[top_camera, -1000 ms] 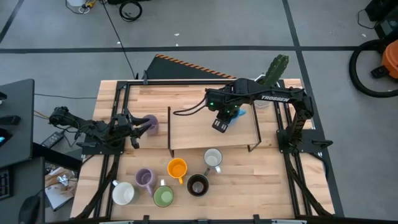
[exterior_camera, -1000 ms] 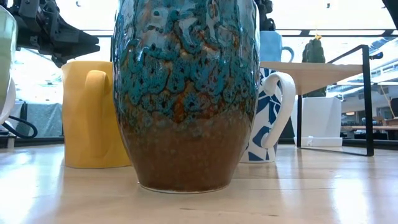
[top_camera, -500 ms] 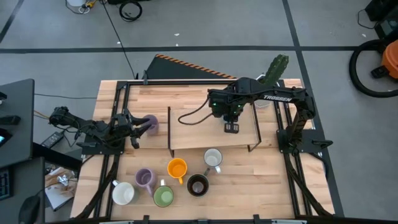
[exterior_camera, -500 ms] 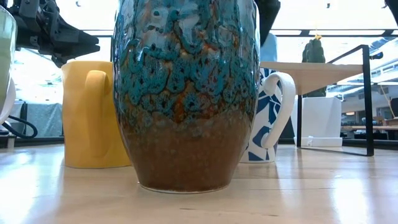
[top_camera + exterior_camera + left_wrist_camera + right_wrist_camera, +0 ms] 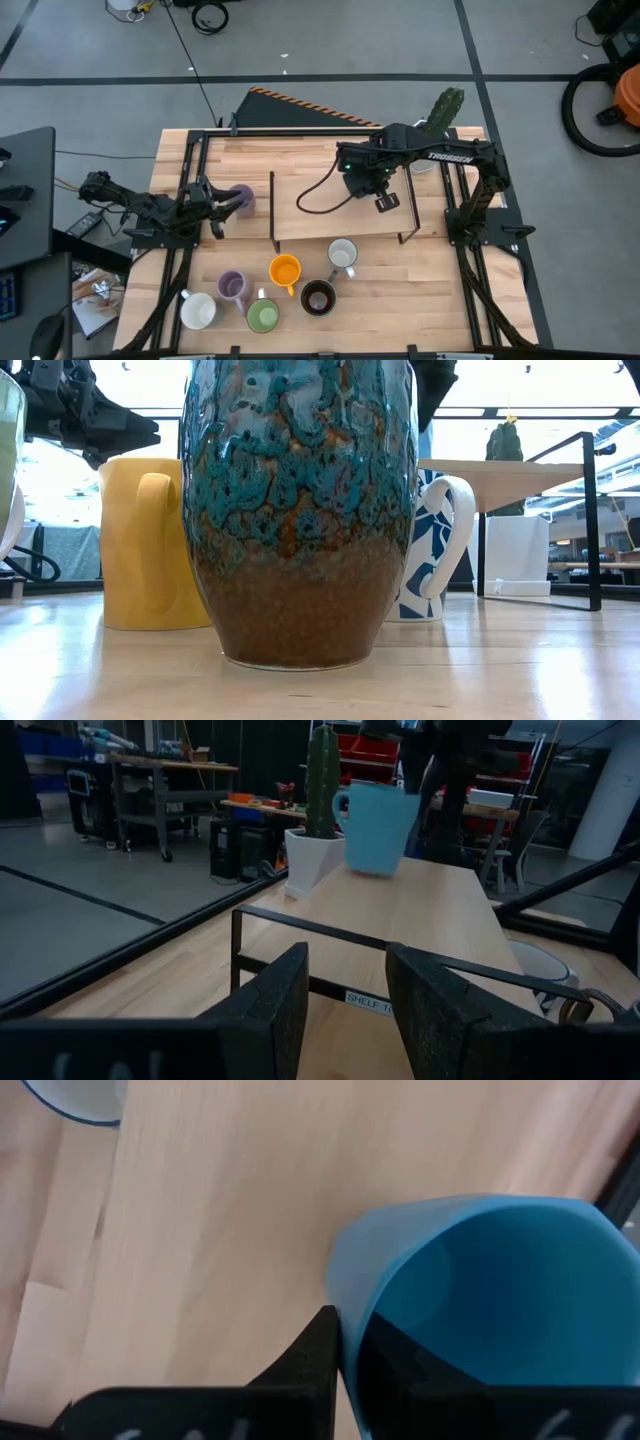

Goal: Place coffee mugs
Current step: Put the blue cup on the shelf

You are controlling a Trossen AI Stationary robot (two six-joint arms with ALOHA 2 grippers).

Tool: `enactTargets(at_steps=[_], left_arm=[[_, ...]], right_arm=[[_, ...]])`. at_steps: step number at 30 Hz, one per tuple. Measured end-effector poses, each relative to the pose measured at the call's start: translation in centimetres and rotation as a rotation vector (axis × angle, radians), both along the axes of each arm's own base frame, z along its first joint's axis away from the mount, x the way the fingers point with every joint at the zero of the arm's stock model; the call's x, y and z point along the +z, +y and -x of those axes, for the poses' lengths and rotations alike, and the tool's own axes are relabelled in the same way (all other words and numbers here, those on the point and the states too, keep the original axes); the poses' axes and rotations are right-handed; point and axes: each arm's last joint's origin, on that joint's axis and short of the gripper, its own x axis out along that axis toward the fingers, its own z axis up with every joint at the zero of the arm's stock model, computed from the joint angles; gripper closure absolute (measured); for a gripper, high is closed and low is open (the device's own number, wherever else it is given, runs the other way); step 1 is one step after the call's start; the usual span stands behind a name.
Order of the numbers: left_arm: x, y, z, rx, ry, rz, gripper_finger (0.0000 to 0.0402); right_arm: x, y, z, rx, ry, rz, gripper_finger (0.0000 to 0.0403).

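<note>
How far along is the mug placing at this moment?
Done: no mug stands on the shelf yet. In hand: right gripper grips the blue mug over it. Remaining: six mugs on the table front, plus a lavender mug by the left gripper.

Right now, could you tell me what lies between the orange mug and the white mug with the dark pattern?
In the low view, the dark brown mug with teal glaze stands between the orange mug and the patterned white mug, nearer the camera.
</note>
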Motion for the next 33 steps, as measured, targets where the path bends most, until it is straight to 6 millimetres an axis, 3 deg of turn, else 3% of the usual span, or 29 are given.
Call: enactTargets(at_steps=[5, 12, 17, 22, 33], left_arm=[[-0.2, 0.0, 0.0, 0.0, 0.011, 0.017, 0.026], [-0.2, 0.0, 0.0, 0.0, 0.009, 0.026, 0.026], [-0.1, 0.0, 0.0, 0.0, -0.001, 0.03, 0.026], [0.0, 0.0, 0.0, 0.0, -0.015, 0.029, 0.026], [0.0, 0.0, 0.0, 0.0, -0.014, 0.027, 0.026]], right_arm=[[1.4, 0.7, 2.0, -0.017, -0.051, 0.023, 0.0375], [0.3, 2.1, 6.3, -0.002, 0.003, 0.081, 0.0376], [-0.2, 2.0, 8.3, 0.007, 0.006, 0.091, 0.0376], [-0.5, 2.0, 9.5, 0.103, 0.022, 0.096, 0.0376], [-2.1, 0.7, 9.6, 0.148, 0.038, 0.125, 0.0376]])
